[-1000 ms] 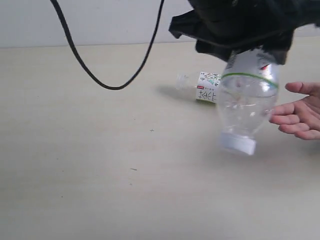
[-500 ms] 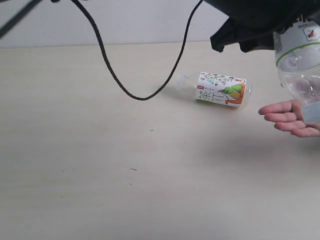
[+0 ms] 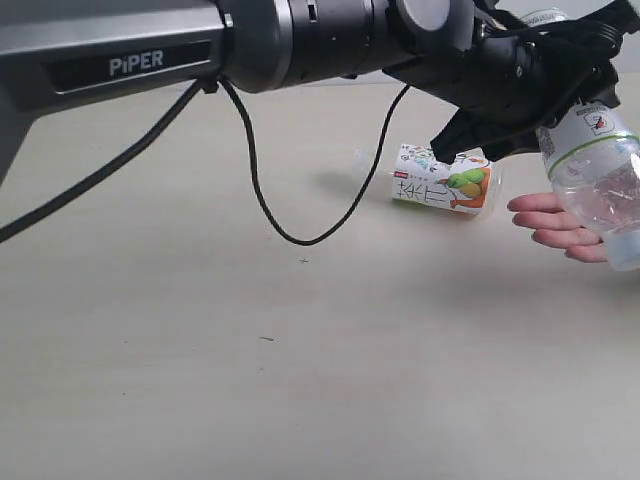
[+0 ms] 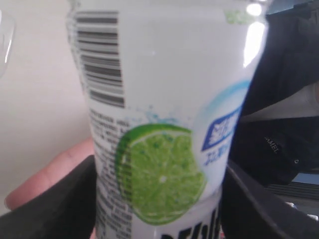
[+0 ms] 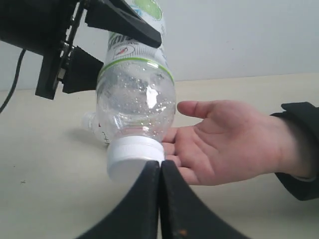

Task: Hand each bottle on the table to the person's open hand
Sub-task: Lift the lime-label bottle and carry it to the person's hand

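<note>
My left gripper (image 3: 548,92) is shut on the lime-picture label bottle (image 3: 596,172), which hangs cap down at the far right. Its white cap is just over the fingers of the person's open hand (image 3: 553,224), palm up; I cannot tell whether they touch. In the left wrist view the lime bottle (image 4: 164,124) fills the space between the black fingers (image 4: 55,204), with a hand finger (image 4: 47,177) behind it. The patterned white-orange label bottle (image 3: 441,180) lies on the table (image 3: 200,350). My right gripper (image 5: 160,167) is shut and empty, low in front of the lime bottle (image 5: 137,102) and the hand (image 5: 234,139). No other bottles show.
The left arm (image 3: 250,45) stretches across the top of the exterior view, with a black cable (image 3: 270,200) looping down almost to the table. A dark sleeve (image 5: 301,149) covers the person's wrist.
The left arm has carried the lime bottle rightward, to just over the person's fingers. The arm's body now spans the top of the view. The lying bottle has not moved.
</note>
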{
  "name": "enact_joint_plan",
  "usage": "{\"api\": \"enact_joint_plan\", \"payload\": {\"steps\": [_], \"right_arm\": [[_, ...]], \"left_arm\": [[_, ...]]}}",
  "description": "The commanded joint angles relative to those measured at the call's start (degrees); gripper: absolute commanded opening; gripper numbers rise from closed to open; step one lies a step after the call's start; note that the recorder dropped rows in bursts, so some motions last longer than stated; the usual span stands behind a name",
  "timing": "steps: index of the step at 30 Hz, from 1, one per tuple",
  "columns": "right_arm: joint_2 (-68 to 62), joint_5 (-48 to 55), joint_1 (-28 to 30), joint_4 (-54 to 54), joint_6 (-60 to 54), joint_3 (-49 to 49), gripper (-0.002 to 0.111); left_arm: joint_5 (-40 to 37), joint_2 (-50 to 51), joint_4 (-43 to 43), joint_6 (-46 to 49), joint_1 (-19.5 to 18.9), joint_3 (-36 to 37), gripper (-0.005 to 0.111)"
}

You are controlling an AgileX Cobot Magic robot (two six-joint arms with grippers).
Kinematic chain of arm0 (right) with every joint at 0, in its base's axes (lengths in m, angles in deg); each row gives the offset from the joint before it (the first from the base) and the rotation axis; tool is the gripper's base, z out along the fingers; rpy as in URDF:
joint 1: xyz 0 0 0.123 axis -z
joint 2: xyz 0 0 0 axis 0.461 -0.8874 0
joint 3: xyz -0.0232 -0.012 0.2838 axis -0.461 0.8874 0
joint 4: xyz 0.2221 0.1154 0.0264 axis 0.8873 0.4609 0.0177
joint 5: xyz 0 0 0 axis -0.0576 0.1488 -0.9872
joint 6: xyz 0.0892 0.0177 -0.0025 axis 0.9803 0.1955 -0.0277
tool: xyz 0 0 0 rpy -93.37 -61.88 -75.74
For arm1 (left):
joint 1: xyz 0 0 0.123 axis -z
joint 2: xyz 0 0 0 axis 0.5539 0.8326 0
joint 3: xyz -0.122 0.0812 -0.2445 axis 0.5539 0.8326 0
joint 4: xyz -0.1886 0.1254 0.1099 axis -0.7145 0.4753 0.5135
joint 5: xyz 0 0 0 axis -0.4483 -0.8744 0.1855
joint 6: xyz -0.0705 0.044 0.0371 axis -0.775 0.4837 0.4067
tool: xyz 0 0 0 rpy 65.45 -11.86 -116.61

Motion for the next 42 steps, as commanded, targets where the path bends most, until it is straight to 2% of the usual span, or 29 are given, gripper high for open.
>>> {"api": "enact_joint_plan", "payload": {"steps": [1,6,17,29,32,35,37,39,42], "right_arm": [[0.3,-0.6,0.1,0.1,-0.1,0.3,0.000],[0.3,-0.6,0.1,0.1,-0.1,0.3,0.000],[0.3,-0.6,0.1,0.2,-0.1,0.3,0.000],[0.3,-0.6,0.1,0.2,-0.1,0.3,0.000],[0.3,-0.6,0.1,0.2,-0.1,0.3,0.000],[0.3,-0.6,0.1,0.2,-0.1,0.3,0.000],[0.3,-0.6,0.1,0.2,-0.1,0.3,0.000],[0.3,-0.6,0.1,0.2,-0.1,0.3,0.000],[0.3,-0.6,0.1,0.2,-0.1,0.3,0.000]], "left_arm": [[1.9,1.7,-1.9,0.2,0.2,-0.1,0.000],[2.6,3.3,-4.3,1.2,0.5,-0.1,0.000],[6.0,6.4,-20.0,16.7,1.4,-0.1,0.000],[7.0,6.9,-20.7,20.0,1.8,-0.1,0.001],[7.1,6.9,-21.1,20.0,1.8,-0.1,0.011],[7.1,6.9,-21.1,20.0,1.8,-0.1,0.041],[7.1,6.9,-21.1,20.0,1.8,-0.1,0.057],[7.1,6.9,-21.3,21.5,1.8,-0.1,0.066],[7.1,6.9,-21.4,23.0,1.8,-0.1,0.070]]}}
